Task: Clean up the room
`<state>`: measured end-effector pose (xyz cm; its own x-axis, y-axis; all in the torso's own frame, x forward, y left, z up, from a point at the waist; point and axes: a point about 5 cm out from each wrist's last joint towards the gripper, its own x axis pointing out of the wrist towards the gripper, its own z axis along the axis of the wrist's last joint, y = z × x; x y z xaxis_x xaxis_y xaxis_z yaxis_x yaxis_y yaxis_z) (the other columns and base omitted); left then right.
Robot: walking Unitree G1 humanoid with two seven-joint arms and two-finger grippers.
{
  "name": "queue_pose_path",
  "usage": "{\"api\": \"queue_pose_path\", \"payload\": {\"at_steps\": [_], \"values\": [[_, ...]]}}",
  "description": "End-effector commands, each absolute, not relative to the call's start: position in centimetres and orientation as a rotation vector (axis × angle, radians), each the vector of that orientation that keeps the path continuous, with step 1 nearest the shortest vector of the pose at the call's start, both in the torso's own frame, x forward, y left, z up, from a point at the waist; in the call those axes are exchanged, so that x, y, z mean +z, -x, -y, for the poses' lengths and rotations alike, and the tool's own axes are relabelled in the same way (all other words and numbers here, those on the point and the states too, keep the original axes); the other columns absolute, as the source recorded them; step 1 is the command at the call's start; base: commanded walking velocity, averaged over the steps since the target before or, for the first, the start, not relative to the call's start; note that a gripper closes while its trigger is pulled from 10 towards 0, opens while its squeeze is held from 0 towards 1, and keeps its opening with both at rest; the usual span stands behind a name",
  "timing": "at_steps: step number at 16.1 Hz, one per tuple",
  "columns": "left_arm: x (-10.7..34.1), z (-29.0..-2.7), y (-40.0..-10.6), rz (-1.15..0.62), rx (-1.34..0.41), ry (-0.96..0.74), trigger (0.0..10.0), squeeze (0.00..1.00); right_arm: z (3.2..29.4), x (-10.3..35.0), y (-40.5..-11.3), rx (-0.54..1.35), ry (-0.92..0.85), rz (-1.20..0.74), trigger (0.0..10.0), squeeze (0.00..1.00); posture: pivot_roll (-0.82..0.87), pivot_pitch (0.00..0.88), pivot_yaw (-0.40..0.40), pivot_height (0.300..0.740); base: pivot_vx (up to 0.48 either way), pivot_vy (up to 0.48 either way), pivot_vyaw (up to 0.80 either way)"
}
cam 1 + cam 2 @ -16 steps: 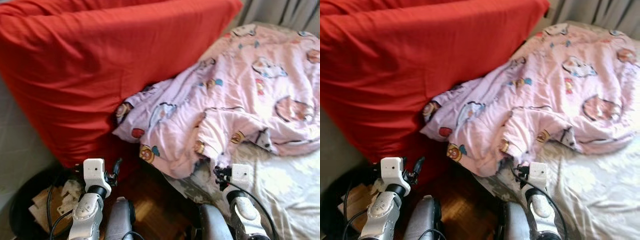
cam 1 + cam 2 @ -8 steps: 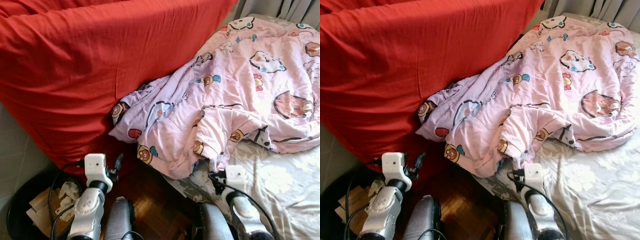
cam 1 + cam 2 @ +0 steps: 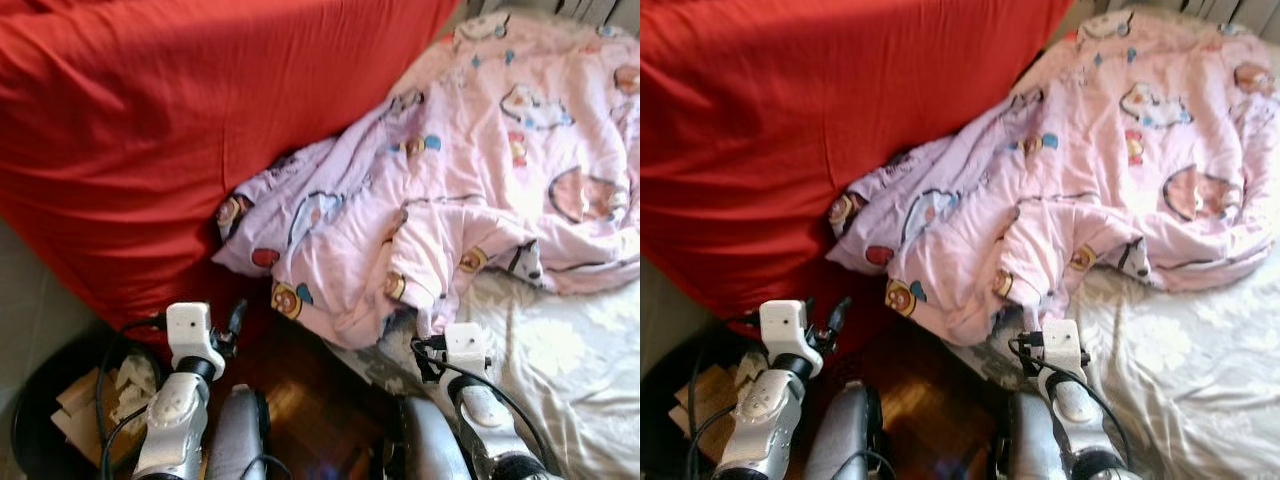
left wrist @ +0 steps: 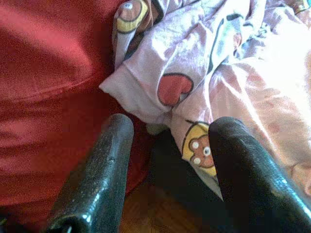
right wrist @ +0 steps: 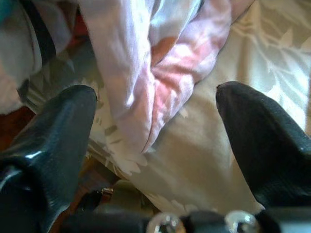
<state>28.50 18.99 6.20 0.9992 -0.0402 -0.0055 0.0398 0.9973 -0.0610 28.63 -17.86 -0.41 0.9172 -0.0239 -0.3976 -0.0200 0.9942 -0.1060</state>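
Quilt: pink cartoon quilt (image 3: 470,180) crumpled on the bed (image 3: 570,390), at 1 o'clock.
Left gripper (image 4: 167,162): fingers spread – holds nothing, near quilt's hanging corner.
Right gripper (image 5: 155,145): fingers apart – empty, over the quilt's edge.

Silver arms, white wrist blocks, black cables

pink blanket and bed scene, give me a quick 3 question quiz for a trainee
1. True or false: the pink blanket lies partly against the red cushion.
2. What stands on the floor beside the left gripper? A) black bin B) lamp C) chair
3. Fill in: both the left gripper and the right gripper are ____.

Key: 1 true. 2 A, the black bin with paper in it. 3 open.
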Motion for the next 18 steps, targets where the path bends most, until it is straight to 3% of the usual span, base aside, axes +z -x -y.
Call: {"api": "queue_pose_path", "payload": {"at_steps": [1, 10, 18], "values": [[6.2, -19.2, -28.1, -0.016, -0.030, 0.071, 10.0, 0.00, 17.6, -0.8, -28.3, 0.010, 0.116, -0.436, 10.0, 0.00, 0.12, 0.333, 0.013, 0.600, 0.000, 0.000, 0.00], [7.3, -19.7, -25.7, -0.010, -0.030, 0.043, 10.0, 0.00, 17.7, 1.4, -30.2, -0.013, 0.242, -0.317, 10.0, 0.00, 0.17, 0.423, 0.028, 0.600, 0.000, 0.000, 0.00], [7.4, -19.5, -23.9, -0.046, -0.031, 0.039, 10.0, 0.00, 17.9, 1.9, -30.5, -0.041, 0.238, -0.281, 10.0, 0.00, 0.19, 0.464, 0.032, 0.600, 0.000, 0.000, 0.00]]}}
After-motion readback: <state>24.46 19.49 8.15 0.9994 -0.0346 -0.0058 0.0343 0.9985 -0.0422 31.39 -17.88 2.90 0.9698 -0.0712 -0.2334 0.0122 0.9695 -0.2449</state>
